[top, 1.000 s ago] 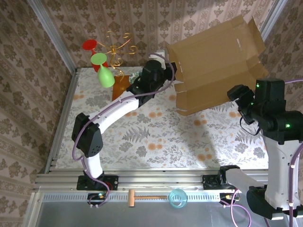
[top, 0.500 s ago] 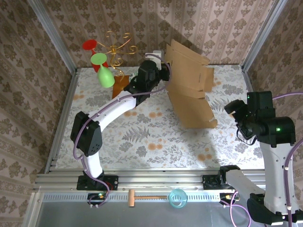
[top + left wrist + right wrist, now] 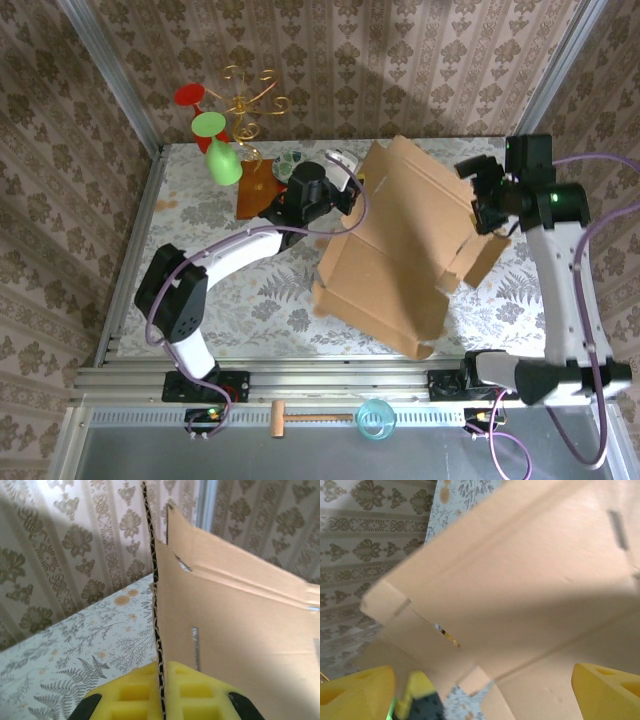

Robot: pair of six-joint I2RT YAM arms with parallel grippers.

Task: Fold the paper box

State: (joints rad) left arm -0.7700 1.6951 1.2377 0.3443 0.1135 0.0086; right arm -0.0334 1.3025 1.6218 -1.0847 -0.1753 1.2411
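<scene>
- The paper box (image 3: pixel 400 250) lies opened out on the middle and right part of the table (image 3: pixel 250 290). Its near edge rests on the surface and its far-left side is raised. It is a creased sheet with some panels turned up, not yet a closed box.
- The left gripper (image 3: pixel 162 695) is closed on the far-left edge of the box. In the left wrist view the corrugated edge runs straight between the yellow pads (image 3: pixel 130 700).
- We judge this hold is there to keep the sheet from sliding and to keep that panel lifted while the other arm works.
- The right gripper (image 3: pixel 485 210) hangs over the side flap (image 3: pixel 483 258) on the right. Its fingers (image 3: pixel 607 687) are spread wide and hold nothing.
- We think it is placed there to press or pinch this flap. The right wrist view is blurred, so we cannot tell whether a finger touches the cardboard.
- As a container, the box has nothing inside, and its walls do not yet stand all around.
- A small blue-green cup (image 3: pixel 376 418) stands on the near rail beside a wooden mallet (image 3: pixel 300 418), and it looks empty.
- An orange-brown wooden board (image 3: pixel 255 192) lies at the far left, apart from the box.
</scene>
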